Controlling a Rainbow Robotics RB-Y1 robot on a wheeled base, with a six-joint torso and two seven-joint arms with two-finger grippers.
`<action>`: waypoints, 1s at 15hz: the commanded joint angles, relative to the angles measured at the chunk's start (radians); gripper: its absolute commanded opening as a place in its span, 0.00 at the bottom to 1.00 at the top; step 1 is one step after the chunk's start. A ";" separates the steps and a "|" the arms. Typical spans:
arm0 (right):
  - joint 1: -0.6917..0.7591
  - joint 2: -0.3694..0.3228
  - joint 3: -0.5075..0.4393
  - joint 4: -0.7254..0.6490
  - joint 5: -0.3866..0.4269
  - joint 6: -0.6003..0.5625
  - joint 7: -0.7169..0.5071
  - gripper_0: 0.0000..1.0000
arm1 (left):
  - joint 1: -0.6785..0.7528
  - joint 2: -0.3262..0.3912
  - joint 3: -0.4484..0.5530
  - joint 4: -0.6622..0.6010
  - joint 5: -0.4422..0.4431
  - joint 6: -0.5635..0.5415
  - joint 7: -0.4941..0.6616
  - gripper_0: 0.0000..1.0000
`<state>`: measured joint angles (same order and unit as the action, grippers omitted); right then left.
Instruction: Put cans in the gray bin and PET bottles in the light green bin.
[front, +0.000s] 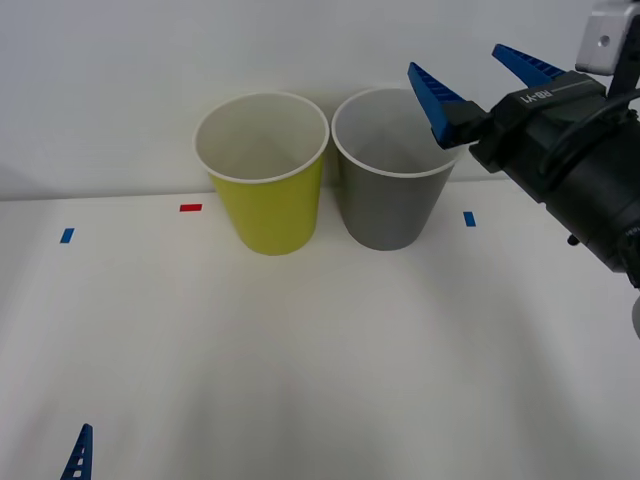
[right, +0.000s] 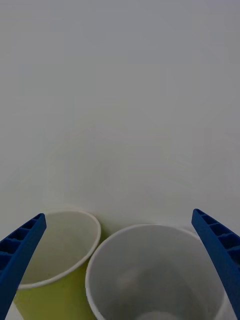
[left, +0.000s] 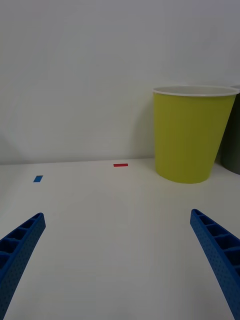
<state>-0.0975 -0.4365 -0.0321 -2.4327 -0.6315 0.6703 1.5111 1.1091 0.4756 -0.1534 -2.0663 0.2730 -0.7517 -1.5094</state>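
Overhead, we note the right hand (front: 480, 75) spread wide and empty above the gray bin (front: 390, 200), which stands beside the light green bin (front: 268, 205) on the desk (front: 320, 350); left hand (left: 120, 265) low, parted, near edge.

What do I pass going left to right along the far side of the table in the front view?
Blue tape mark → red tape mark → light green bin → gray bin → second blue tape mark.
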 joint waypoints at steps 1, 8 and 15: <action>0.134 -0.013 -0.052 -0.091 0.026 0.000 -0.020 1.00 | 0.000 0.000 0.000 0.000 0.000 0.000 0.000 1.00; 0.440 0.005 0.004 -0.185 0.227 -0.060 -0.077 1.00 | 0.000 0.000 0.000 0.000 0.000 0.000 0.000 1.00; 0.504 0.042 0.161 0.026 0.403 -0.471 -0.092 1.00 | 0.000 0.000 0.000 0.000 0.000 0.000 0.000 1.00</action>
<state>0.3672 -0.3890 0.1010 -2.4610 -0.2313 0.2821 1.4163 1.1091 0.4755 -0.1534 -2.0663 0.2730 -0.7516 -1.5094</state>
